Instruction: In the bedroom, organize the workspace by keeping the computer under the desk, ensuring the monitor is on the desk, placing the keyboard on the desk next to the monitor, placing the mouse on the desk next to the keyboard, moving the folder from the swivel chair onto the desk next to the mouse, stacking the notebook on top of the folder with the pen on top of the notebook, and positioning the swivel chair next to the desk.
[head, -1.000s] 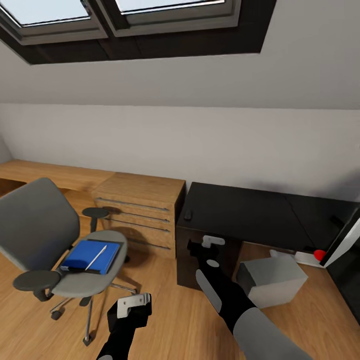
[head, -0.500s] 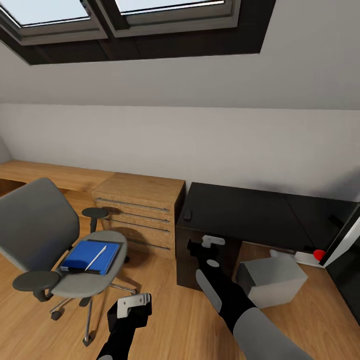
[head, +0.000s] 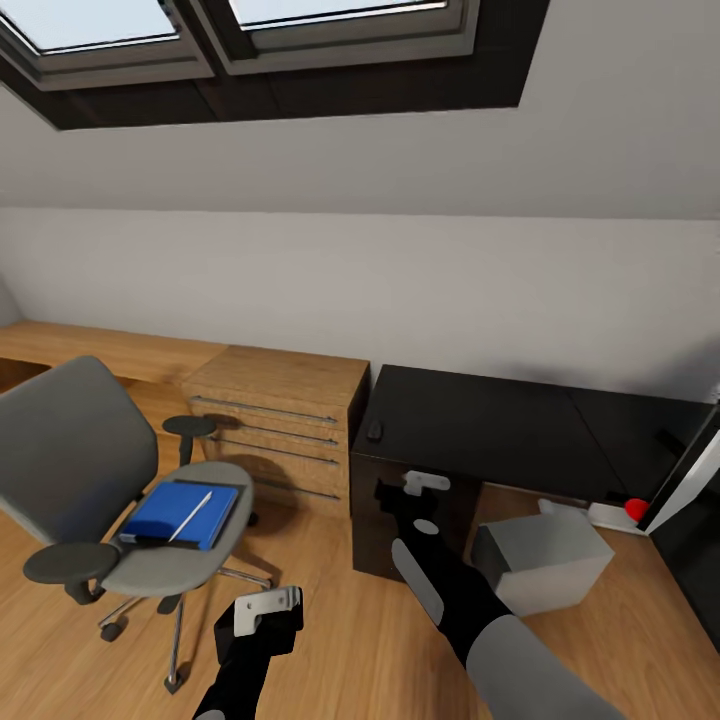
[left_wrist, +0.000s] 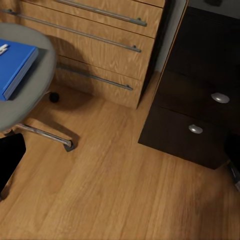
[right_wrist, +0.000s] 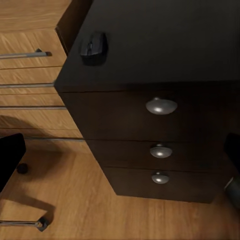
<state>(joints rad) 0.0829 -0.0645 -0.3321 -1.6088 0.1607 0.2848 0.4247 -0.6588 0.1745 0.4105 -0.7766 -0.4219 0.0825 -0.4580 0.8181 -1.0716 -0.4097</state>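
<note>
A grey swivel chair (head: 70, 470) stands at the left with a blue folder-like stack (head: 165, 515) on its seat and a white pen (head: 192, 515) lying on top. The notebook cannot be told apart from the folder. A black mouse (head: 376, 431) rests on the near left corner of the black desk (head: 480, 420). A grey computer box (head: 545, 560) sits on the floor by the desk. A tilted monitor (head: 690, 480) leans at the right edge. My left gripper (head: 265, 610) hangs open over the floor beside the chair. My right gripper (head: 425, 483) is open before the desk drawers (right_wrist: 161, 106), below the mouse (right_wrist: 94, 48).
A wooden chest of drawers (head: 280, 430) stands between the chair and the desk, against a low wooden ledge (head: 100, 345). A red object (head: 638, 509) lies on something white under the desk. The sloped ceiling with skylights hangs low above. Open wooden floor (left_wrist: 120, 190) lies in front.
</note>
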